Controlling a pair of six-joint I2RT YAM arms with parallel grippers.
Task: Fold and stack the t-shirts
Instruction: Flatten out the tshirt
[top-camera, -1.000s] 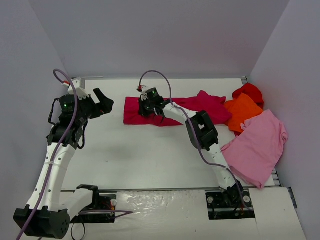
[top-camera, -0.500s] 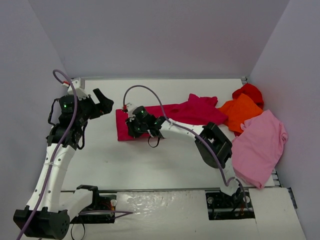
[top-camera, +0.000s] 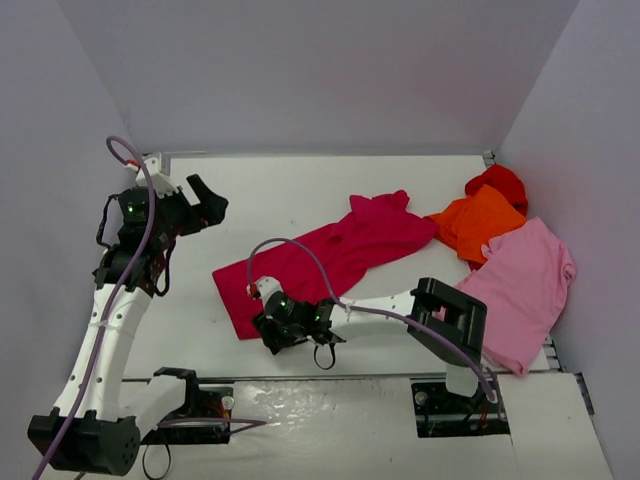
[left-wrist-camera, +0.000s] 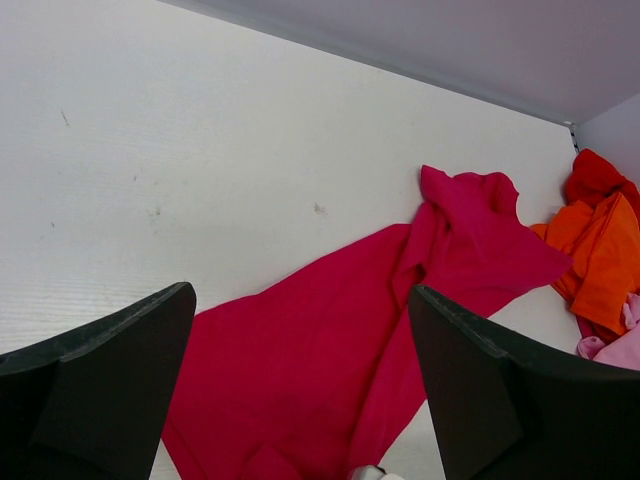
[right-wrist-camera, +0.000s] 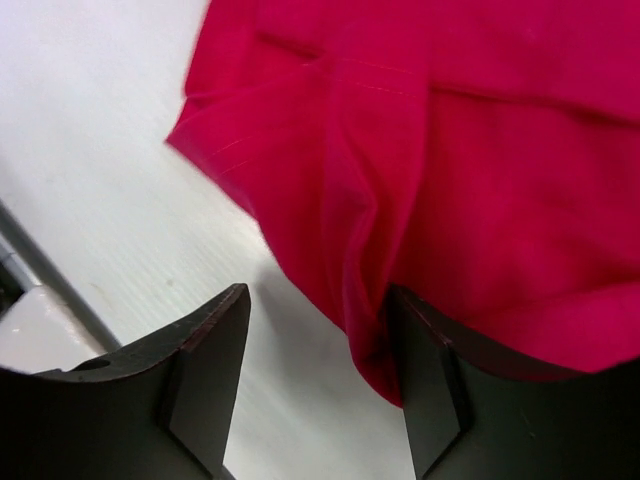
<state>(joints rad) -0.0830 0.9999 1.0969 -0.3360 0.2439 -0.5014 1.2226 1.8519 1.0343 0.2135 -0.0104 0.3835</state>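
crimson t-shirt (top-camera: 335, 250): lies on the table (top-camera: 280, 185) as a long rumpled diagonal band, its near corner close to the front edge and its far end just beside the orange t-shirt (top-camera: 480, 222).
other shirts: the orange one, the bright red t-shirt (top-camera: 497, 184) and the light pink t-shirt (top-camera: 515, 290) are heaped at the right side, unfolded; 0 of 4 stacked.
right gripper (right-wrist-camera: 318, 305): low over the near corner, jaws part open; a crease of crimson cloth sits in the gap against 1 finger, but nothing looks clamped.
left gripper (left-wrist-camera: 300, 300): held above the left of the table, jaws wide apart, holding nothing.
risk 1: the crease could catch on that finger when the arm lifts, bunching the corner again.
risk 2: the corner is near the front edge, so a nudge toward the bases may tip it off the table.
risk 3: the shirt is twisted, not flat; a fold started now would probably come out crooked.
risk 4: the purple cable (top-camera: 300, 250) loops over the cloth and could snag and shift it.
risk 5: pulling the crimson shirt further may drag the orange one with it.
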